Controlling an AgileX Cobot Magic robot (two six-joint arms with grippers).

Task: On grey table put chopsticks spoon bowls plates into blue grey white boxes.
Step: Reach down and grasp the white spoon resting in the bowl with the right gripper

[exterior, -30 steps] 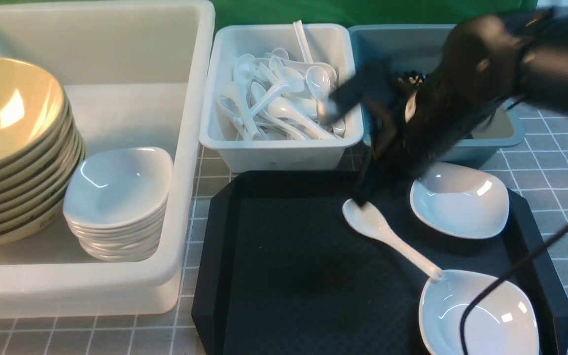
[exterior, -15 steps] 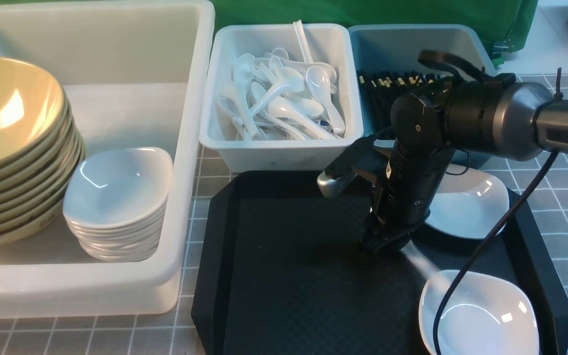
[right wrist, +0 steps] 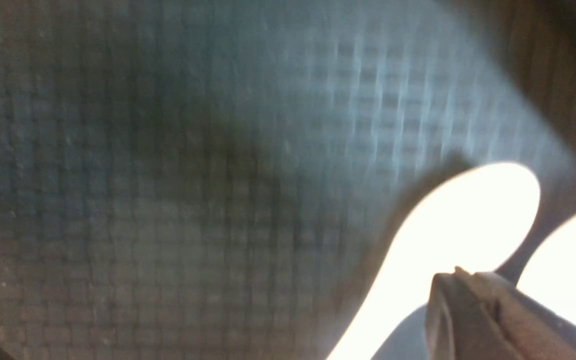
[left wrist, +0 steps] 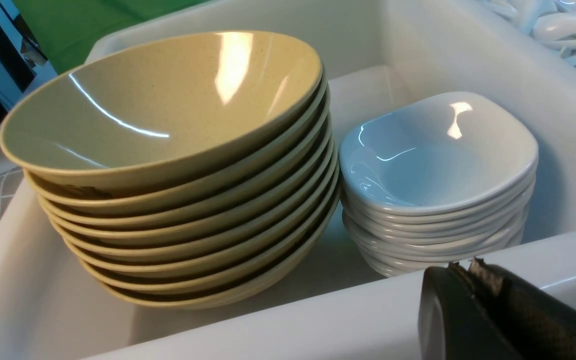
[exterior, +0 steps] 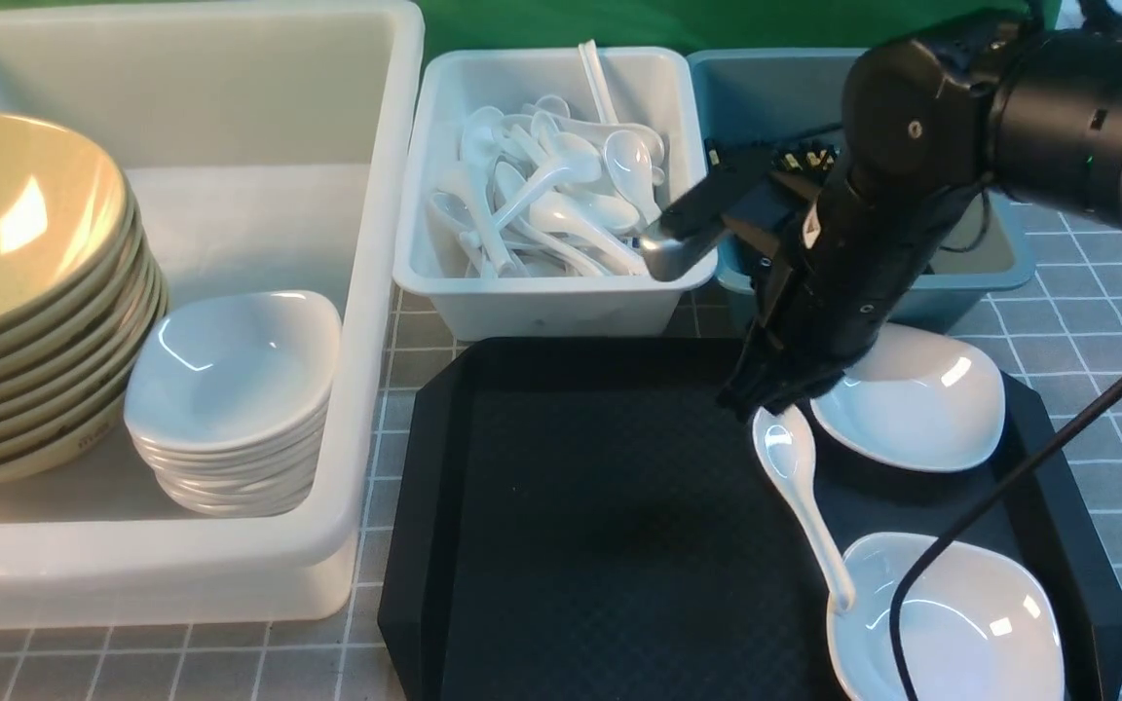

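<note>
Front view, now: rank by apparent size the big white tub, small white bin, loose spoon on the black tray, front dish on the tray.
1. Big white tub
2. Small white bin
3. Front dish, cut off by the frame
4. Loose spoon

So the right arm [exterior: 912, 146] comes in from the right side of the front view, bent at its chunky black joint, with the wrist [exterior: 843, 243] slanting down and inward. Its right gripper [right wrist: 460, 272] points down at the lower end, and in its own wrist view the fingertips sit right together, basically touching. There's a rounded silver-nosed bit [exterior: 673, 251] sticking out from the wrist on the inner side, and a dark cable [exterior: 1019, 467] loops below the arm. As for the left gripper [left wrist: 465, 267], it's shut, tips pressed together, only showing up in its own wrist camera.
</note>
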